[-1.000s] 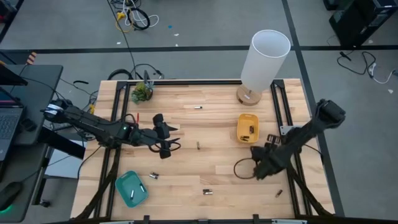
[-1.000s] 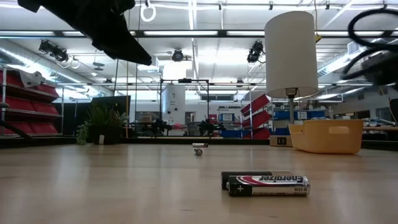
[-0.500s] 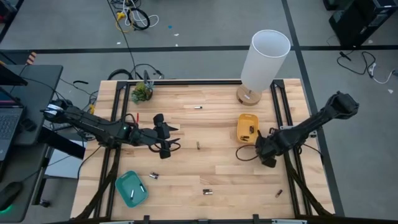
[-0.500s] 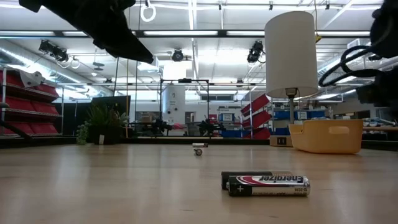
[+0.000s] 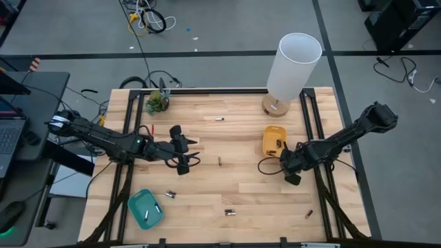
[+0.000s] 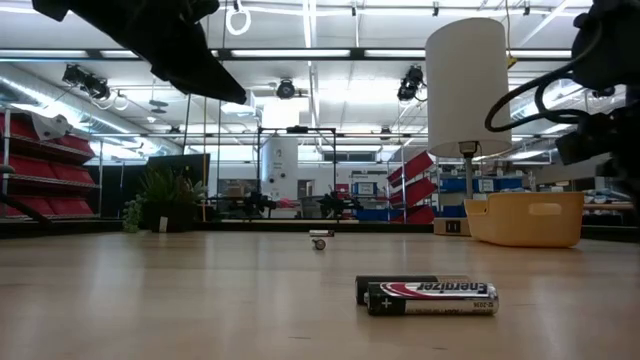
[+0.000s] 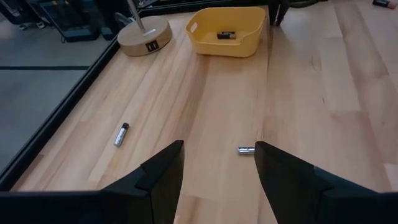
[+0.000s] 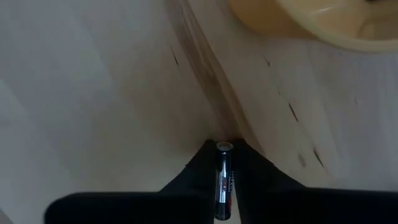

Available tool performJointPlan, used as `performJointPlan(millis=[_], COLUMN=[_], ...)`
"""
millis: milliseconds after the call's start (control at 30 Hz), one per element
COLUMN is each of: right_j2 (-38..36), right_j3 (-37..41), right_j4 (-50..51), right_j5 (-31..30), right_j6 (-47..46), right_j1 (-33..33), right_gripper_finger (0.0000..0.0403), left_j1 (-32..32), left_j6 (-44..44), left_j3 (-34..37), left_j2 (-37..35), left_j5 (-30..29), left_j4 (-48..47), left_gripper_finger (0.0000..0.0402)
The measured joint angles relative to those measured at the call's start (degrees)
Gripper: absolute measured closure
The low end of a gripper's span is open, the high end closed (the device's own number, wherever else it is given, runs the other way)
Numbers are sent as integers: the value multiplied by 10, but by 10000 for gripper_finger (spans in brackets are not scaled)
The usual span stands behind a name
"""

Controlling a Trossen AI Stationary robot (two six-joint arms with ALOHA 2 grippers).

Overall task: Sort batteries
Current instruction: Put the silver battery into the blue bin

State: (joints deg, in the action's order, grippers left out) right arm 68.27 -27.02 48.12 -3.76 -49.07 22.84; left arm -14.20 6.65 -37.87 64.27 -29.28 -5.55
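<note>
The right hand [image 8: 224, 186] is closed on a slim dark cylindrical battery [image 8: 224, 180], which lies lengthwise between its two dark fingers with its metal cap pointing forward. Just ahead of this hand on the pale wooden plank surface [image 5: 234, 138] sits the small yellow plastic tray [image 5: 273, 141], with a dark battery lying inside it [image 7: 226, 35]. Farther beyond the tray stands the tall white cylindrical lamp [image 5: 294, 63] on its round wooden base.

The left hand [image 5: 187, 162] hangs above the middle of the surface, its fingers [image 7: 161, 177] parted with nothing between them. Just in front of it a small silvery battery [image 5: 220, 162] lies on the wood. Off to one side of this hand a silvery battery with a dark tip [image 7: 120, 134] lies near the surface's edge. Behind and below it are the small teal plastic tray [image 5: 145, 209] holding a pale battery, a loose battery beside that tray [image 5: 170, 195], and a pair of black batteries side by side [image 5: 230, 213].
</note>
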Motion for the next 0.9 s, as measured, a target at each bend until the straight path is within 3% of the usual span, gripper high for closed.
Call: performJointPlan(millis=[200, 500, 700, 900], right_j2=[-1, 1, 1, 0], right_j3=[0, -8, -9, -9], right_j4=[3, 14, 19, 51], right_j5=[0, -27, -25, 6], right_j6=[-29, -52, -58, -73], right_j1=[12, 20, 20, 20], right_gripper_finger=[372, 303, 266, 265], left_j1=[-1, -1, -2, -2], left_j6=[9, 9, 11, 45], left_j3=[0, 0, 0, 0], left_j2=[0, -1, -42, -100], left_j5=[0, 5, 19, 19], left_j4=[-3, -4, -20, -77], left_gripper_finger=[188, 188, 188, 188])
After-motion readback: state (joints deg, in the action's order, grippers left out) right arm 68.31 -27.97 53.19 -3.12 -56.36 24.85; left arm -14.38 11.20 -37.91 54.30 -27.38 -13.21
